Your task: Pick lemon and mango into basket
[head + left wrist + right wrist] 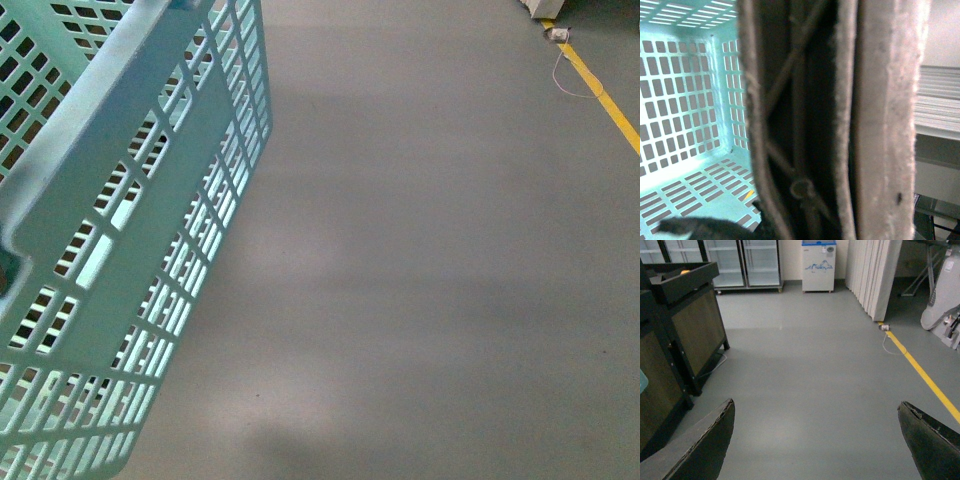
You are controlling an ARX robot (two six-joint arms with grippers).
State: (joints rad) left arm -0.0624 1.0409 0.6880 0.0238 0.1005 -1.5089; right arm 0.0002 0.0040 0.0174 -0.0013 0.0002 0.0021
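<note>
- right claw (815, 405) wide open, empty; left claw (840, 130) too close-up, can't tell
- basket (150, 150) looks tilted at near left, so fruit might roll out; no lemon or mango visible yet

We see soft, even light and faint shadow bands on the smooth grey floor (420, 300). The light aqua slotted plastic basket (716, 125) glows overbright, and the foreground before it is blurred.

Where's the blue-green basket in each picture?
Front view: basket fills the left side, tilted.
Left wrist view: its inside, at left.
Right wrist view: not clearly in it.
Shared landmark: yellow floor line, right side of front and right wrist views.
</note>
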